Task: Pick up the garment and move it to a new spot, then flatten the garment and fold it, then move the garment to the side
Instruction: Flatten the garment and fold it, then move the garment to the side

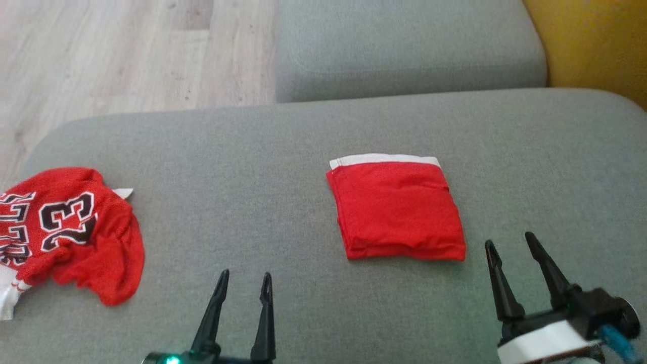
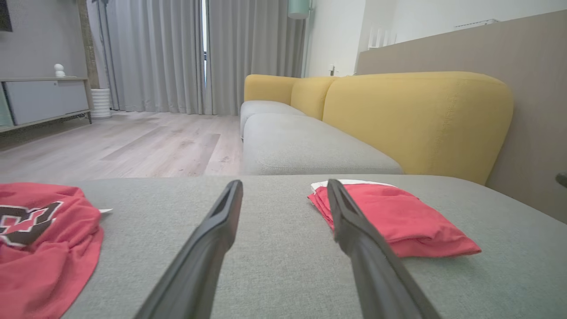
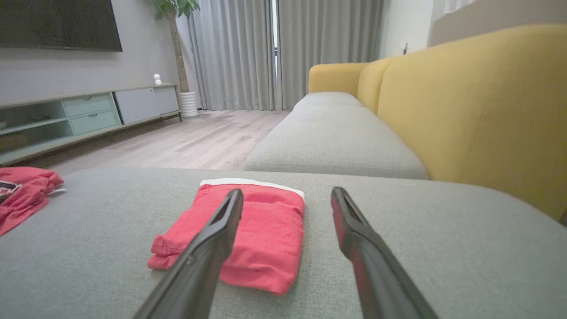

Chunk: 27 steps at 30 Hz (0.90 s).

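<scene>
At the far left of the head view, a crumpled red jersey (image 1: 71,227) lies on the grey seat cushion (image 1: 242,162), its black-and-white number 23 facing up and a small white tag poking out at its upper right edge; part of it runs off the left border of that view; beyond the cushion's rounded left corner shows the pale wood floor (image 1: 126,50).

Next to the right, low in that view, the left gripper (image 1: 245,275) hovers over bare cushion, its two dark fingers parted and nothing between them; it is well apart from the jersey, and in its own wrist view the folded red garment shows behind the right finger.

Right of centre lies the folded red garment (image 1: 399,212), a flat, squarish stack with a white band along its far edge; it rests on the cushion, well apart from the jersey and touched by neither gripper.

Further right, the right gripper (image 1: 509,240) stands just beside the garment's near right corner, jaws spread and empty; in its wrist view the left finger overlaps the folded stack, but I cannot tell that it touches.

Behind, a second grey cushion (image 1: 404,45) adjoins the first; at the far right rises the yellow backrest (image 1: 596,45).
</scene>
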Tool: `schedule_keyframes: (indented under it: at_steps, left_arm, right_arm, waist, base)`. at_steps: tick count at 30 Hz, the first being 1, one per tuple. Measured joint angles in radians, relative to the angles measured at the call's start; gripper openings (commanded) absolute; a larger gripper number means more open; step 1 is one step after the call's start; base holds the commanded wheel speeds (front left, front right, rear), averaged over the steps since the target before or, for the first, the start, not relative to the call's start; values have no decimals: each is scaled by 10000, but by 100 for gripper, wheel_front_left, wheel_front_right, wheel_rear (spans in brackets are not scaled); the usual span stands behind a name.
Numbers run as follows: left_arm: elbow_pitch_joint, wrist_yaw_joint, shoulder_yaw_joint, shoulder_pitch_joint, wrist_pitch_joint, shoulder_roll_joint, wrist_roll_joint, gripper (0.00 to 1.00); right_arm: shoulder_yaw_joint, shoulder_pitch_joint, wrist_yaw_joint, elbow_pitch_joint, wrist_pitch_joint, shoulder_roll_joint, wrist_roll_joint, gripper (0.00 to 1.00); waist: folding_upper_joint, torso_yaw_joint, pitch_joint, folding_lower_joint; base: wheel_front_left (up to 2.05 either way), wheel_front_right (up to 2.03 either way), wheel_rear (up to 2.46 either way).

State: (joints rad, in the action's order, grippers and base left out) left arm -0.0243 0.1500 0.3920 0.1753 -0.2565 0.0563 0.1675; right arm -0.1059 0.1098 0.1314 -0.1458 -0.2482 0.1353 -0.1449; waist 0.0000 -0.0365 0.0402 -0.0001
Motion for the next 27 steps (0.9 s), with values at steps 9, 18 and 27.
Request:
schedule_keyframes:
  at_steps: [9,18,27]
  left_arm:
    - [458,-52,-433,767,0,17,-397,100]
    - [485,-194,-531,988,0,15,-554,100]
    - [510,-198,-646,999,0,15,-556,100]
  right_arm:
    - [347,1414,0,640,-23,-447,665,100]
    - [328,1486,0,688,-23,-591,763,100]
    - [297,1489,0,702,-23,-610,763,100]
  waist:
    - [0,-90,499,0]
    - [0,-136,690,1]
    - [0,-204,667,1]
  base:
    - [0,0,0]
    - [0,0,0]
    - [0,0,0]
